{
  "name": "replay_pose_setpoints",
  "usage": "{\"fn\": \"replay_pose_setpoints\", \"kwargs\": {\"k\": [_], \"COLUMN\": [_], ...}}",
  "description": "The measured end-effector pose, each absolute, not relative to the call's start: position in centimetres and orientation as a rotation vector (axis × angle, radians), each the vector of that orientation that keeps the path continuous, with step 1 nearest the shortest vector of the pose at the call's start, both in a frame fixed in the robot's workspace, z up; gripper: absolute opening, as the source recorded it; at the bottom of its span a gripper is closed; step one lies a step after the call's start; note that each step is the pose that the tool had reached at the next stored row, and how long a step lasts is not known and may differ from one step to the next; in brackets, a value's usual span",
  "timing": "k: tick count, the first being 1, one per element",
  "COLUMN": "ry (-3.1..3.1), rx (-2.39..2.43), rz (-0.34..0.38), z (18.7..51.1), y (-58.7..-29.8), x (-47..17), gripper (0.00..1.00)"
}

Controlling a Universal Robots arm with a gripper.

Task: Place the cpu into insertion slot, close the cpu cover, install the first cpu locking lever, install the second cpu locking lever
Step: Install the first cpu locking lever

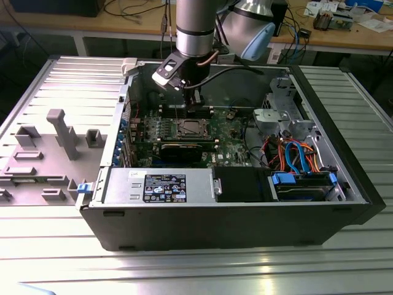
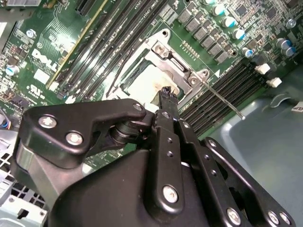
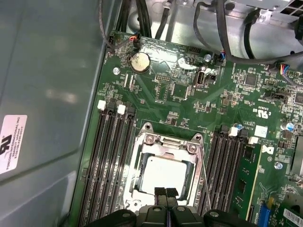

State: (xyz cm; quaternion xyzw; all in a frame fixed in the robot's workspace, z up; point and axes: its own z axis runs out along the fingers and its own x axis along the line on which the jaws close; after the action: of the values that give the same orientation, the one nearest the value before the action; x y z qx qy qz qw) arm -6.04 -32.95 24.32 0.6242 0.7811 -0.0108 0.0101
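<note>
Silvery square cpu (image 3: 165,174) sits framed by metal cpu cover (image 3: 138,168).

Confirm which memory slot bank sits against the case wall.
The bank of black slots bordering the grey case wall; the other bank lies across the cpu, with green board beyond it.

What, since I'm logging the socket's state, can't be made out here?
First wrist view: one edge of the cpu cover, behind the gripper.
Second wrist view: most of the cpu, behind the gripper's black body.
Exterior view: whether the insertion slot is latched, too small to tell.
</note>
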Motion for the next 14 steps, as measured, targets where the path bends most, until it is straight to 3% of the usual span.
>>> {"fn": "replay_pose_setpoints", "kwargs": {"k": [14], "ry": [2.615], "rx": [1.700], "rz": [-0.030], "z": [24.32], "y": [-32.95], "x": [-6.04], "gripper": [0.11]}}
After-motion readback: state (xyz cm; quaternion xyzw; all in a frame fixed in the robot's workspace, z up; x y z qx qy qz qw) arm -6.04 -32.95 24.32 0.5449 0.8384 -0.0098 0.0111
